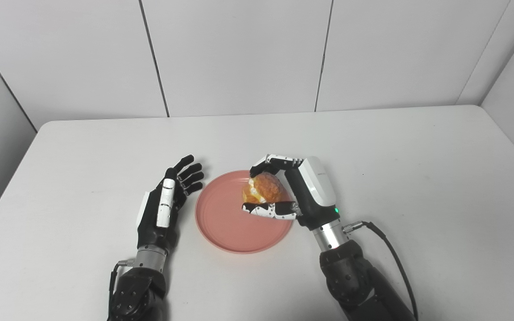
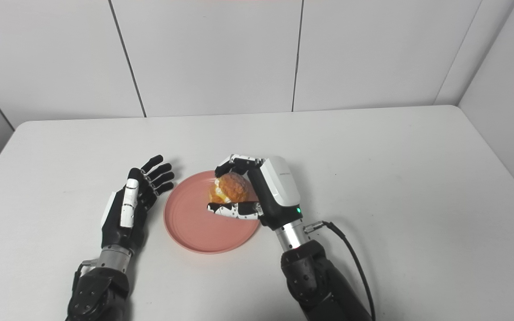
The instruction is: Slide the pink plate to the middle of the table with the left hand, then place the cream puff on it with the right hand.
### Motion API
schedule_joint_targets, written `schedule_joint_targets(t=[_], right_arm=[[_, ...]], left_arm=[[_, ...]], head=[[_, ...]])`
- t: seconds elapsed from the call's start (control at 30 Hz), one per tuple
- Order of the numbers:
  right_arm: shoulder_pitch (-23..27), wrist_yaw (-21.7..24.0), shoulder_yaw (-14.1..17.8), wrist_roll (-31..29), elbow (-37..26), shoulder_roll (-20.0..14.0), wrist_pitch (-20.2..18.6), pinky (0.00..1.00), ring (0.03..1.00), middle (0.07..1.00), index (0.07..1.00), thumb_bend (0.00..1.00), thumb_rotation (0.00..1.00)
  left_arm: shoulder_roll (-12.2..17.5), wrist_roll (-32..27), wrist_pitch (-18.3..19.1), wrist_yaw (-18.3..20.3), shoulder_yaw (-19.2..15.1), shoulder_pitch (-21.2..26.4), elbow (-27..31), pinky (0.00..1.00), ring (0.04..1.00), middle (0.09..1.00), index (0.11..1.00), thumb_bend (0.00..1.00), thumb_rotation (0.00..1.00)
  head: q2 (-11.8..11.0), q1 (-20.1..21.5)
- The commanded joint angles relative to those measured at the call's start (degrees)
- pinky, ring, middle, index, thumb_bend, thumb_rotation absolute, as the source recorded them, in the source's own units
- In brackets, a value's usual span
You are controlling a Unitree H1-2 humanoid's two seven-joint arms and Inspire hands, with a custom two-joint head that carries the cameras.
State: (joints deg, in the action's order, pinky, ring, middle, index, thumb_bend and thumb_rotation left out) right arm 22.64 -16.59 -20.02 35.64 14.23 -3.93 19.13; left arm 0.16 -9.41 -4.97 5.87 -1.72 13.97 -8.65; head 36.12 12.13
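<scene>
Reaching in from the near right, the right hand [image 1: 299, 191] hung over the right part of the pink plate [image 1: 225, 223], its white back turned up and to the right and its forearm slanting back toward the near edge. Its fingers [image 1: 279, 161] curled over the far side of the cream puff [image 1: 263, 189] while the thumb lay along the near side, so the pastry was clasped between them. The cream puff sat over the plate's far right portion, golden brown on top with pale filling showing at its left; whether it touched the plate or was held just above it could not be told.

The pink plate lay flat on the white surface [image 1: 417, 178], near the middle and toward the near side. The left hand [image 1: 165, 205] rested just left of the plate, close to its rim but apart from it, set on edge with its palm turned toward the plate. Its fingers [image 1: 190, 174] were spread and straight, pointing far and slightly right, grasping nothing. Its forearm came up from the near left edge. A black cable [image 1: 391, 254] trailed from the right wrist toward the near right.
</scene>
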Motion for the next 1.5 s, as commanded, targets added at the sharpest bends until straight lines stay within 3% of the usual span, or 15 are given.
schedule_joint_targets(t=[0.0, 0.17, 0.43, 0.67, 0.77, 0.8, 0.83, 1.03, 1.13, 1.47], right_arm=[[1.2, 0.5, -0.4, -0.3, -0.4, 0.4, 3.3, 0.48, 0.472, 0.517, 0.458, 0.51, 0.0], [1.2, 1.5, -1.5, -0.5, 2.3, 0.5, 5.3, 0.46, 0.447, 0.523, 0.472, 0.51, 0.0], [0.5, 5.7, -2.0, -0.8, 3.0, 0.5, 2.6, 0.49, 0.458, 0.527, 0.462, 0.51, 0.0], [1.0, 5.1, -1.9, 2.3, 3.6, 0.2, 1.9, 0.53, 0.455, 0.53, 0.469, 0.51, 0.0], [1.2, 6.5, -2.1, 3.6, 3.2, -0.3, 0.6, 0.66, 0.706, 0.739, 0.496, 0.5, 0.12], [1.2, 7.2, -2.1, 3.8, 2.9, -0.4, -0.2, 0.67, 0.732, 0.762, 0.553, 0.51, 0.14], [1.0, 8.0, -2.1, 4.0, 2.4, -0.5, -1.0, 0.69, 0.767, 0.793, 0.709, 0.53, 0.19], [0.4, 11.8, -2.4, 4.5, -0.8, -1.1, -4.4, 0.75, 0.829, 0.846, 0.802, 0.55, 0.39], [0.6, 13.7, -2.7, 4.0, -1.6, -1.9, -4.2, 0.85, 0.902, 0.916, 0.831, 0.6, 0.53], [0.6, 13.4, -2.6, 3.2, -1.8, -2.4, -1.8, 0.97, 0.995, 0.999, 0.898, 0.64, 0.67]], left_arm=[[-0.2, 0.1, -0.2, 0.0, 0.0, -2.0, -0.8, 0.77, 0.789, 0.797, 0.784, 0.59, 0.91], [-0.1, -0.1, -0.4, 0.3, 0.1, -2.0, -0.8, 0.77, 0.792, 0.799, 0.788, 0.59, 0.92], [-0.2, 0.3, -0.2, -0.1, 0.1, -2.0, -0.4, 0.77, 0.784, 0.795, 0.787, 0.59, 0.92], [-0.1, -0.3, 0.4, 0.0, -0.1, -1.9, -0.3, 0.76, 0.78, 0.79, 0.783, 0.61, 0.91], [-0.1, -0.2, 0.8, -0.1, -0.1, -1.9, 0.0, 0.77, 0.784, 0.792, 0.785, 0.6, 0.91], [-0.2, -0.2, 0.5, -0.1, -0.1, -1.9, -0.2, 0.77, 0.783, 0.791, 0.782, 0.6, 0.9], [-0.1, -0.1, 0.4, -0.1, -0.1, -1.8, -0.3, 0.76, 0.782, 0.789, 0.78, 0.61, 0.9], [-0.4, 0.0, 0.2, -0.5, -0.2, -1.8, -0.4, 0.76, 0.778, 0.785, 0.774, 0.61, 0.89], [-0.7, 0.2, 0.4, -1.0, -0.3, -1.8, -0.3, 0.75, 0.781, 0.782, 0.77, 0.6, 0.89], [-0.3, -0.4, 1.1, -0.5, -0.2, -1.8, 0.1, 0.77, 0.797, 0.793, 0.787, 0.59, 0.9]], head=[[-0.1, 0.0], [0.2, -0.2], [0.4, -0.4], [0.6, -0.3], [0.6, -0.3], [0.6, -0.3], [0.7, -0.4], [0.7, -0.5], [0.7, -0.5], [0.8, -0.5]])
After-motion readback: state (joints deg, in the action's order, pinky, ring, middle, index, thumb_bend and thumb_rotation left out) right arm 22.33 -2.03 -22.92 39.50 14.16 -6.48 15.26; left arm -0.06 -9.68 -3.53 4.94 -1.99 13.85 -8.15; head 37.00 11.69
